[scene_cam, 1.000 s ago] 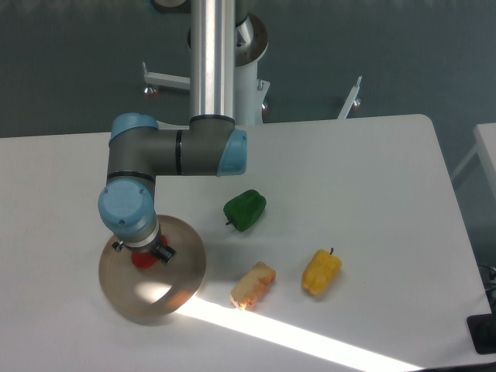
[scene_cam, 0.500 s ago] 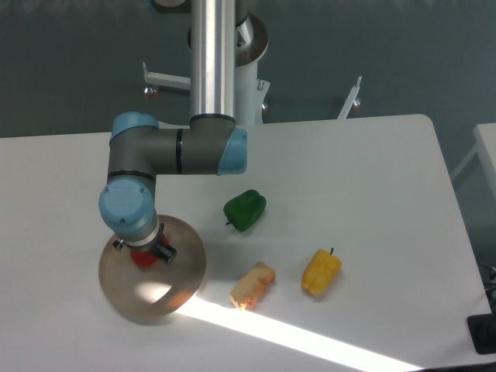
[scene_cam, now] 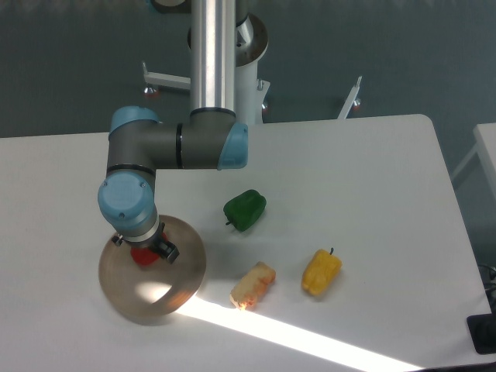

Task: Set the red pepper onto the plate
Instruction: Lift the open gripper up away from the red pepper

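White table (scene_cam: pixel 372 170) holds three peppers: red pepper (scene_cam: pixel 142 256) on plate (scene_cam: pixel 184 267), green pepper (scene_cam: pixel 245 209), yellow pepper (scene_cam: pixel 321 272).

The room light is soft and even over the white table (scene_cam: pixel 372 178); the backdrop behind its far edge stays dim and grey; a hard bright band of light slants across the near edge, running from below the plate (scene_cam: pixel 182 283) toward the near right corner; it glares white and washes out the end of the pale orange piece (scene_cam: pixel 253 284) it touches; shadows elsewhere are faint; the picture is slightly soft and low in detail throughout.
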You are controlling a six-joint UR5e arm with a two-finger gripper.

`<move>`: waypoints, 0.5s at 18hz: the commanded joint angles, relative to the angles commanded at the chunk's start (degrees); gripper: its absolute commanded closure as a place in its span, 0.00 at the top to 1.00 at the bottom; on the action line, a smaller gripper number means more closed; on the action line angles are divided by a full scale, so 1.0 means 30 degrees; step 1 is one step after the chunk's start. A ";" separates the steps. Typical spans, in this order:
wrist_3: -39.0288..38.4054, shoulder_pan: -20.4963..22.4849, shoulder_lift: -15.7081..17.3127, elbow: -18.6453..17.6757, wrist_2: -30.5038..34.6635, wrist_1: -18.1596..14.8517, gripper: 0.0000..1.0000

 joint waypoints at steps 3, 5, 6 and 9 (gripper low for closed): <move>0.1081 0.0817 0.0673 0.0059 0.0058 -0.0645 0.99; 0.2427 0.1462 0.0851 0.0059 0.0350 -0.0794 0.99; 0.3044 0.1959 0.0939 0.0030 0.0468 -0.0794 0.99; 0.5152 0.3572 0.1291 0.0117 0.0906 -0.0765 0.99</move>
